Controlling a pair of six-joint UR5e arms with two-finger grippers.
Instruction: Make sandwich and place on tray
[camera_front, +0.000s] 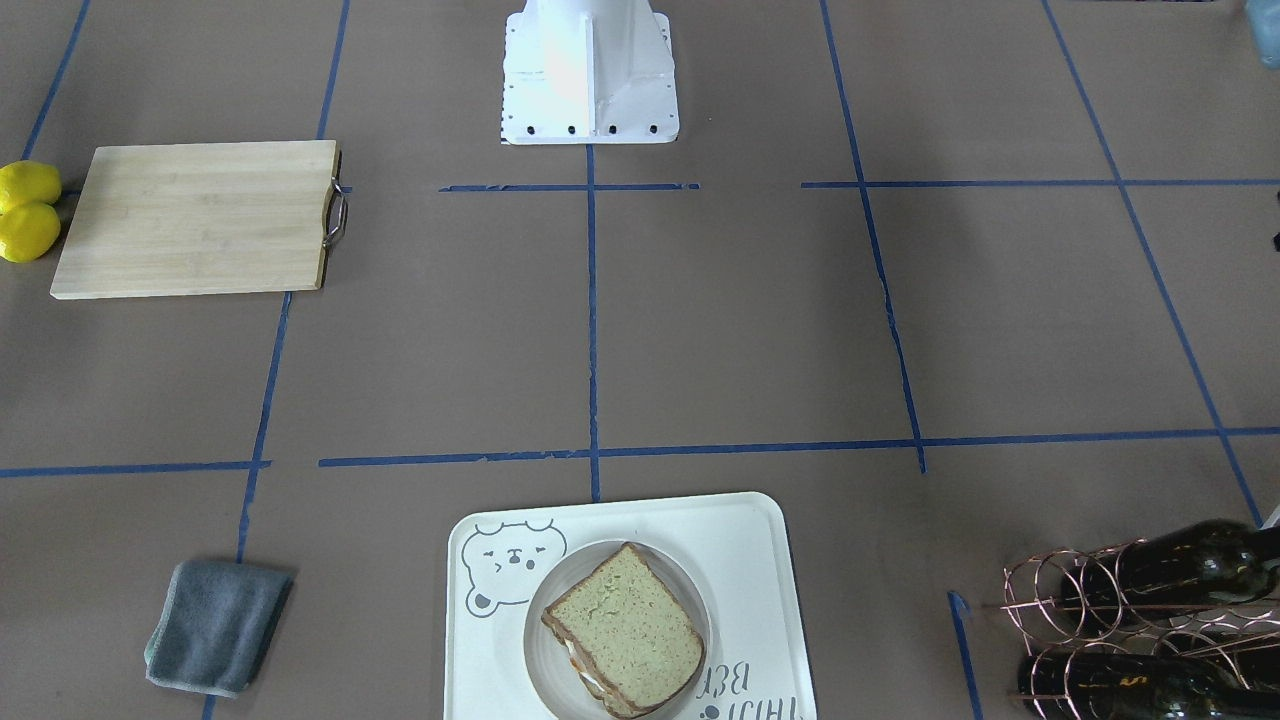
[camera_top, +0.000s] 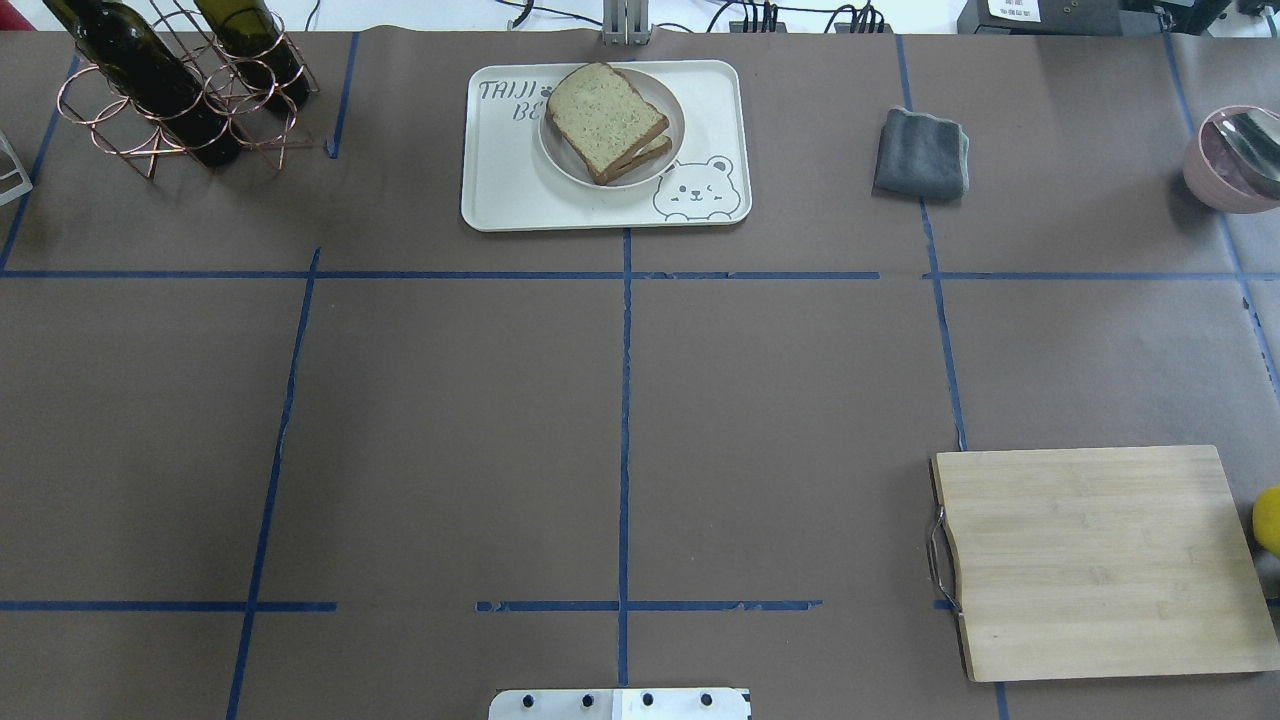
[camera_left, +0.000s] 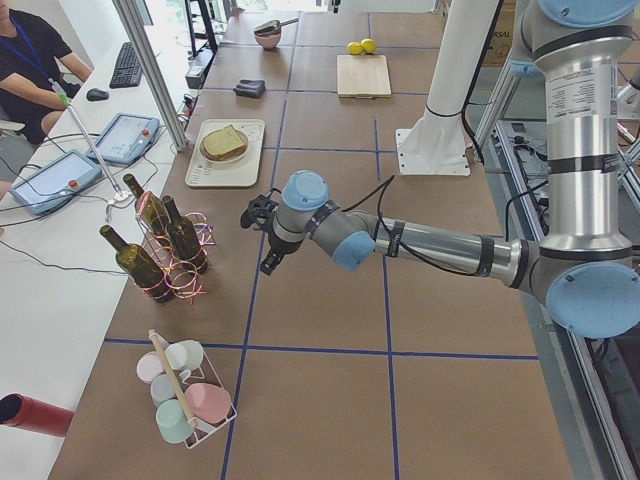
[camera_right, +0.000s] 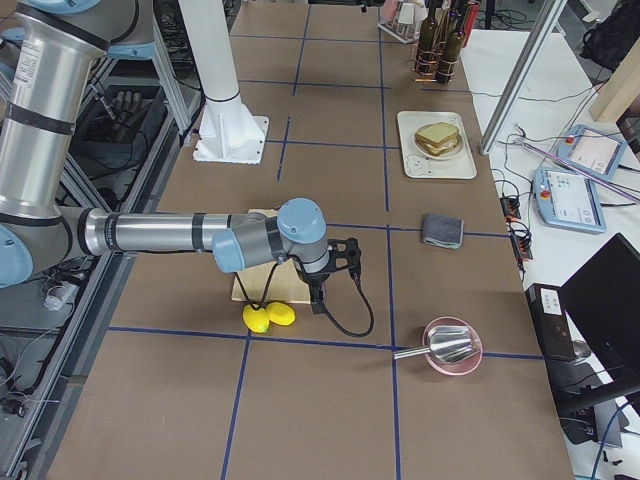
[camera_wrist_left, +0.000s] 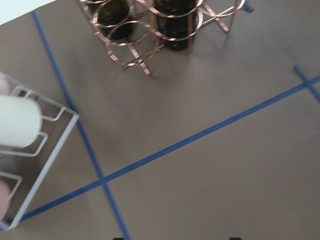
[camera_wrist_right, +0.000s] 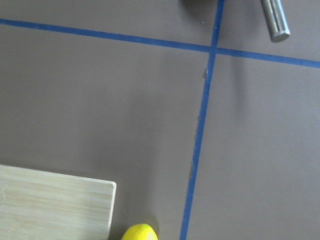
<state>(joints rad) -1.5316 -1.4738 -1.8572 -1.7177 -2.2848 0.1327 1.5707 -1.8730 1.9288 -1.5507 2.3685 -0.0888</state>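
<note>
The sandwich (camera_top: 606, 120), two spongy brown-crusted slices with a white egg edge showing between them, lies on a small round plate (camera_top: 676, 128). The plate sits on the smooth, round-cornered tray (camera_top: 520, 195) at the table's far edge. A folded grey cloth (camera_top: 920, 152) lies toward the robot's right. A copper wire rack of dark bottles (camera_top: 180, 100) stands toward its left. Two lemons (camera_front: 27, 230) sit beside the bamboo cutting board (camera_top: 1090, 560). Only the side views show the left gripper (camera_left: 268, 265) near the rack and the right gripper (camera_right: 318, 303) by the board, and their fingers are spread open.

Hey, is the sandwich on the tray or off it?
On. The sandwich lies assembled on a round white plate, and that plate rests inside the tray.
</note>
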